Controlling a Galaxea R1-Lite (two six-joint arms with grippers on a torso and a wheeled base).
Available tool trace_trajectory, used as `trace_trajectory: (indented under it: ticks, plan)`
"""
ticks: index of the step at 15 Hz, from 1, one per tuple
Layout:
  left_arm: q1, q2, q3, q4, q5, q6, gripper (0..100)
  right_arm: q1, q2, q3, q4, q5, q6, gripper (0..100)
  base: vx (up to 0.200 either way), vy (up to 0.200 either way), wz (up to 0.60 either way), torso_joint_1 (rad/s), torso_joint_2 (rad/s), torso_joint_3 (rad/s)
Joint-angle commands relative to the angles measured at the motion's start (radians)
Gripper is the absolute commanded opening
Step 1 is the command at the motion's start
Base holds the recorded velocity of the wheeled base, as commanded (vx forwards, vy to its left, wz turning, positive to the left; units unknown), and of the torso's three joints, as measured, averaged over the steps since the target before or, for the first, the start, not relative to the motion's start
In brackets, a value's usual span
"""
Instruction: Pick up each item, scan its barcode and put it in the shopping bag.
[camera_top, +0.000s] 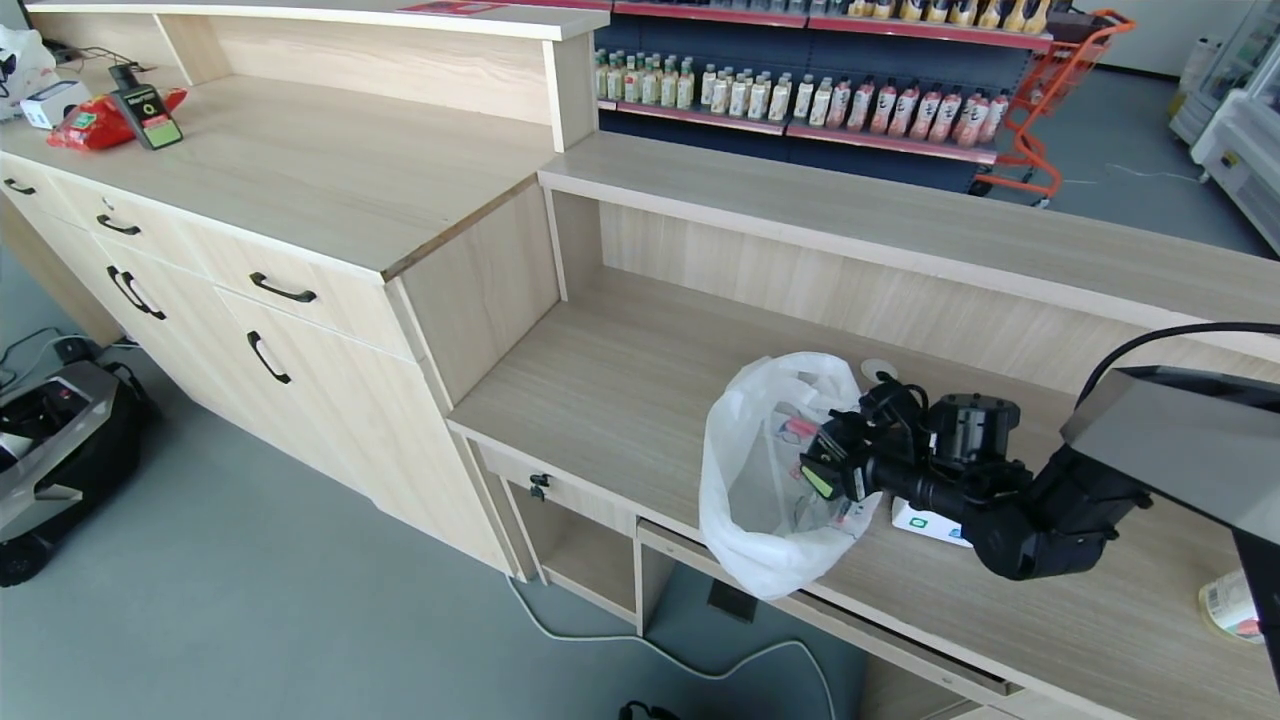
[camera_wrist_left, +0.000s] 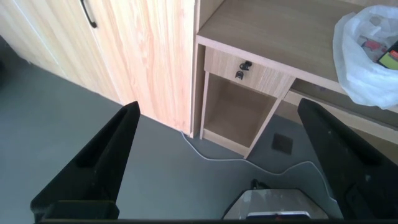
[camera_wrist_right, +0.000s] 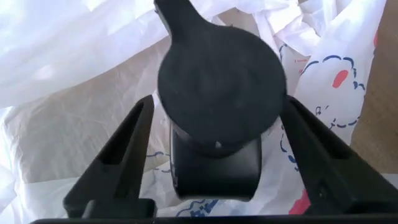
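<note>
Behind the bench (camera_top: 600, 400) you'll see a shelf of bottles (camera_top: 800, 97) and an orange trolley (camera_top: 1055, 75). On your left are drawers (camera_top: 300, 270) with black handles; a white cable (camera_top: 590, 636) lies on the grey floor (camera_top: 250, 600).

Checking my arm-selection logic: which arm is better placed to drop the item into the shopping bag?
Right. Its claw is releasing a black item directly over the open shopping bag on the counter. The left claw hangs open and empty above the floor, away from the bag.
</note>
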Motion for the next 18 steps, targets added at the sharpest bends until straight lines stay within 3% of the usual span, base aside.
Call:
trace_trajectory:
  ticks: [1, 5, 7, 9, 11, 14, 18]
  plan:
    - [0.0, 0.0, 0.0, 0.0, 0.0, 0.0, 100, 0.0, -0.055, 0.016, 0.013, 0.0, 0.013, 100, 0.0, 0.0, 0.0, 0.0, 0.0, 0.0]
    - [0.0, 0.0, 0.0, 0.0, 0.0, 0.0, 100, -0.02, -0.311, 0.186, 0.105, 0.0, 0.021, 100, 0.0, 0.0, 0.0, 0.0, 0.0, 0.0]
    - [0.0, 0.0, 0.0, 0.0, 0.0, 0.0, 100, -0.033, -0.57, 0.332, 0.286, -0.001, -0.008, 100, 0.0, 0.0, 0.0, 0.0, 0.0, 0.0]
    - [0.0, 0.0, 0.0, 0.0, 0.0, 0.0, 100, -0.104, -0.722, 0.403, 0.324, -0.03, -0.126, 100, 0.0, 0.0, 0.0, 0.0, 0.0, 0.0]
    - [0.0, 0.0, 0.0, 0.0, 0.0, 0.0, 100, -0.201, -0.82, 0.407, 0.41, -0.055, -0.146, 100, 0.0, 0.0, 0.0, 0.0, 0.0, 0.0]
    - [0.0, 0.0, -0.001, 0.0, 0.0, 0.0, 100, -0.369, -0.889, 0.396, 0.603, -0.207, -0.155, 100, 0.0, 0.0, -0.6, 0.004, 0.0, 0.001]
    - [0.0, 0.0, 0.0, 0.0, 0.0, 0.0, 100, -0.503, -0.875, 0.404, 0.606, -0.428, -0.099, 100, 0.0, 0.0, -0.6, 0.001, 0.0, 0.002]
